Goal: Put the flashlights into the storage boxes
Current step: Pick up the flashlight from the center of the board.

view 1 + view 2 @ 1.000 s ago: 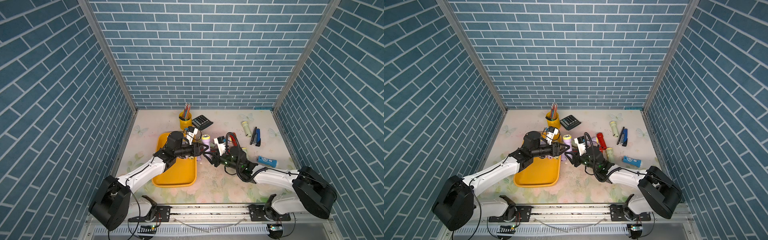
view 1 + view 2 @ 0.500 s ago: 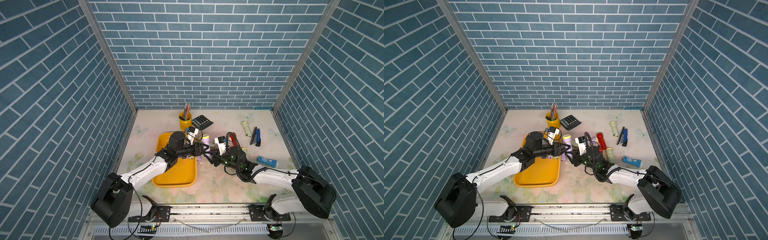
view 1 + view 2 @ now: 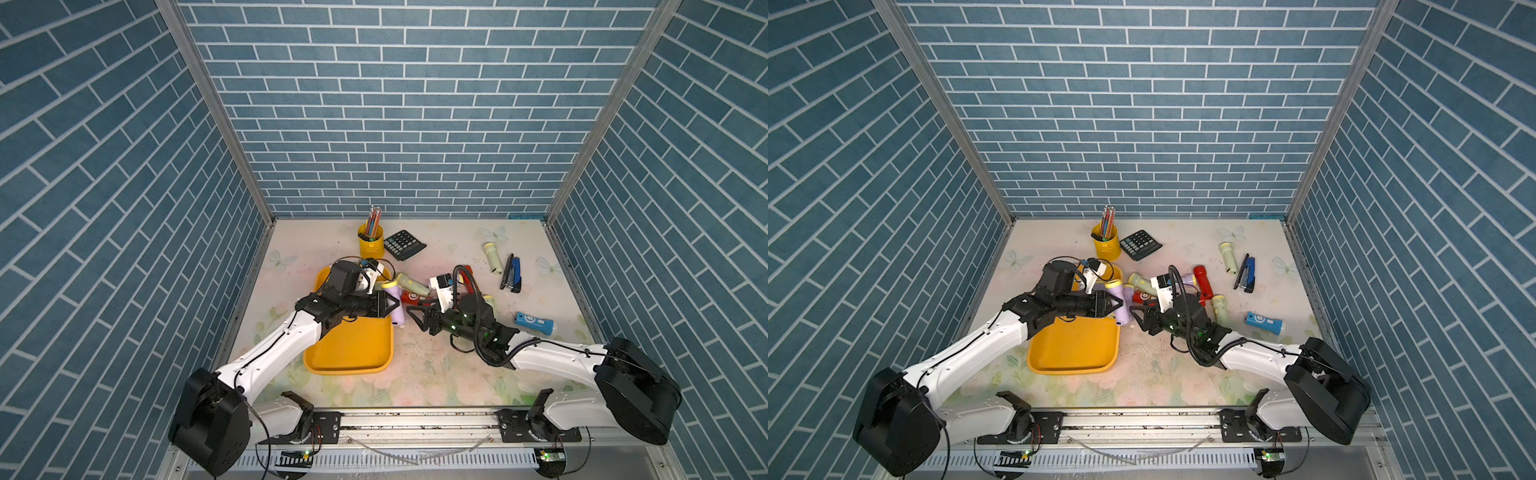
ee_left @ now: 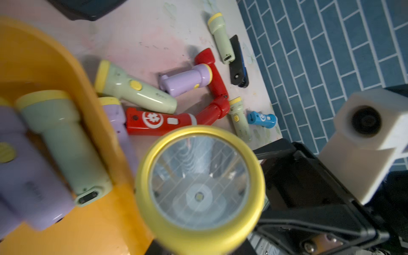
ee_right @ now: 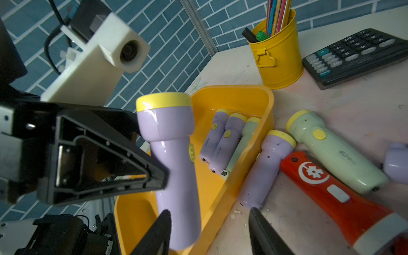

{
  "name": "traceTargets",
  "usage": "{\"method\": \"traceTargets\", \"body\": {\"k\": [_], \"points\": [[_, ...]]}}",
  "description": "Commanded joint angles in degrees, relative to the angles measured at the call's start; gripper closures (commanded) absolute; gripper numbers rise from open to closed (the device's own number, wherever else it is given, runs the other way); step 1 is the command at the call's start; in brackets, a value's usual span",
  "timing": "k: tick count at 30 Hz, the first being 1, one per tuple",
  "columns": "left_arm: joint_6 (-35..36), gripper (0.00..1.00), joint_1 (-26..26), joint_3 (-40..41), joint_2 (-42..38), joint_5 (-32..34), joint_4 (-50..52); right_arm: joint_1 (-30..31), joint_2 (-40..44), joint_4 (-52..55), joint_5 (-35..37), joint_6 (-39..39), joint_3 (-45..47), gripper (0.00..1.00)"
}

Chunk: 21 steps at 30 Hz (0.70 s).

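My left gripper [image 3: 391, 309] [image 3: 1116, 305] is shut on a lilac flashlight [image 3: 397, 319] [image 5: 174, 167] with a yellow head, held upright over the right rim of the orange-yellow storage box [image 3: 353, 357] [image 3: 1073, 353]. Its lens [image 4: 199, 183] fills the left wrist view and hides the jaws. My right gripper [image 3: 412, 316] [image 5: 209, 231] is open, its fingers apart with nothing between them. Two lilac flashlights and a pale green one [image 5: 223, 143] lie at the box's far end. Loose flashlights lie on the table: lilac [image 5: 265, 167], red [image 5: 331, 187], pale green [image 5: 335, 152], blue [image 3: 535, 324].
A yellow pencil cup [image 3: 371, 246] and a black calculator [image 3: 404, 244] stand behind the box. A blue-black stapler [image 3: 513, 274] lies at the back right beside a pale green flashlight [image 3: 493, 257]. More flashlights are clustered by my right wrist [image 3: 1202, 280].
My right gripper has opened and let go of the lilac flashlight. My left gripper has closed on it and now holds it alone.
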<state>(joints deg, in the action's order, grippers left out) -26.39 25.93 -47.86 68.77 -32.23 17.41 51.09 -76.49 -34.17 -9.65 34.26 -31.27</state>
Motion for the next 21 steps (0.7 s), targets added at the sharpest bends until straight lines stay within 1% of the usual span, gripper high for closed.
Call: {"method": "traceTargets", "body": {"k": [1, 6, 9, 11, 14, 21], "points": [[5.64, 0.67, -4.65, -3.27, -1.91, -0.64, 13.00, -0.14, 0.69, 2.93, 0.74, 0.46, -0.59, 0.42], [14.20, 0.67, -13.66, -9.00, -0.10, -0.14, 29.60, -0.24, -0.94, 3.05, -0.58, 0.46, -1.88, 0.42], [19.44, 0.66, -18.99, -12.95, 4.42, 1.02, 38.60, -0.19, -2.36, 3.57, -1.95, 0.46, -3.20, 0.43], [22.34, 0.66, -20.97, -15.69, 7.94, 1.56, 42.17, -0.16, -3.28, 4.17, -2.77, 0.37, -4.13, 0.43], [23.99, 0.65, -22.31, -18.66, 12.73, 5.01, 44.19, -0.19, -4.01, 5.21, -3.36, 0.20, -5.19, 0.43], [24.23, 0.65, -24.43, -24.47, 24.49, 7.77, 44.68, -0.21, -3.60, 6.72, -3.22, -0.51, -5.98, 0.43]]}}
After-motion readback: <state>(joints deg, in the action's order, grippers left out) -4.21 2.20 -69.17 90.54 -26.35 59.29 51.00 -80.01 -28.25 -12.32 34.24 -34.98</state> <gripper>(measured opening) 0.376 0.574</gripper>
